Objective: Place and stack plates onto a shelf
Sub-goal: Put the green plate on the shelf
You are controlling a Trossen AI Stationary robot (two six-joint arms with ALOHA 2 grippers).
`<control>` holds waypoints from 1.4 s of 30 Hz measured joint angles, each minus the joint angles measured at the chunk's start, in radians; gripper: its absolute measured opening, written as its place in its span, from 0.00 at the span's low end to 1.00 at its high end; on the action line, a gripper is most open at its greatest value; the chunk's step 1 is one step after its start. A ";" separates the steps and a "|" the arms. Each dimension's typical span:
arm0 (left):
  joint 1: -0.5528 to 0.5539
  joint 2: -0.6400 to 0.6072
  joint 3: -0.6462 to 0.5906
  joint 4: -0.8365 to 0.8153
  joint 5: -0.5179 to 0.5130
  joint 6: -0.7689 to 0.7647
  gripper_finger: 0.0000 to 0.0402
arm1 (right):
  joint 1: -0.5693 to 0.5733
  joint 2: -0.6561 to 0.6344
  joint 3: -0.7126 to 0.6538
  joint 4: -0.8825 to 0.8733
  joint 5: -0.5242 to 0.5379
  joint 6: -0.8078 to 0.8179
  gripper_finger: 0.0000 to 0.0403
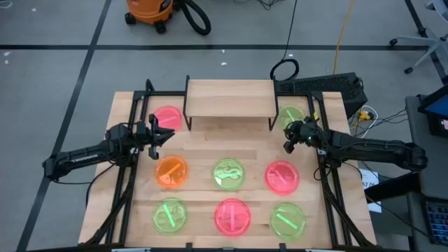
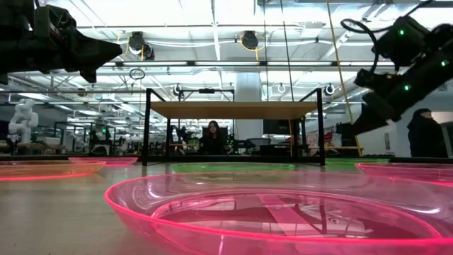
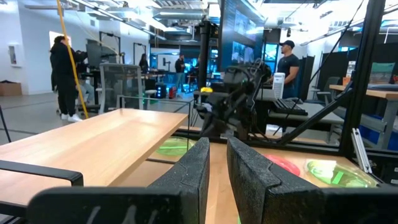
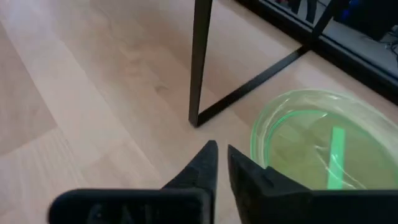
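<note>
The shelf (image 1: 229,101), a light-wood board on black legs, stands at the table's far middle. Nothing lies on its top. Several plates lie flat on the table: pink (image 1: 168,117) left of the shelf, green (image 1: 290,115) right of it, orange (image 1: 171,172), green (image 1: 228,173) and pink-red (image 1: 281,176) in a middle row, and green (image 1: 170,215), pink (image 1: 232,217) and green (image 1: 288,220) in the near row. My left gripper (image 1: 165,134) hovers near the pink plate, shut and empty. My right gripper (image 4: 221,152) hangs above bare wood beside the far green plate (image 4: 323,149) and the shelf leg (image 4: 200,62), shut and empty.
Black frame rails (image 1: 129,175) run along the table's left and right sides. The shelf's thin legs and foot bar (image 4: 255,87) stand close to my right gripper. Cables sit off the far right corner and a keyboard off the near right. People stand in the room beyond the table.
</note>
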 joint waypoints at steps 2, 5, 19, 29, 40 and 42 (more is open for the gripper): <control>0.000 0.000 0.000 0.000 0.000 0.000 0.16 | 0.000 0.000 -0.034 0.040 0.008 -0.002 0.14; 0.000 0.000 0.000 0.000 0.000 0.000 0.16 | 0.000 0.000 -0.063 0.052 0.039 -0.028 0.21; 0.000 0.000 0.000 0.000 0.000 0.000 0.16 | 0.000 0.064 -0.027 0.033 0.097 -0.056 0.30; 0.000 0.000 0.000 0.000 0.000 0.000 0.16 | 0.000 0.240 0.071 -0.022 0.160 -0.083 0.30; 0.000 0.000 0.000 0.000 0.000 0.000 0.16 | -0.012 0.422 0.072 0.057 0.166 -0.083 0.30; 0.000 0.000 0.000 0.000 0.000 0.000 0.16 | -0.026 0.431 0.072 0.064 0.168 -0.083 0.30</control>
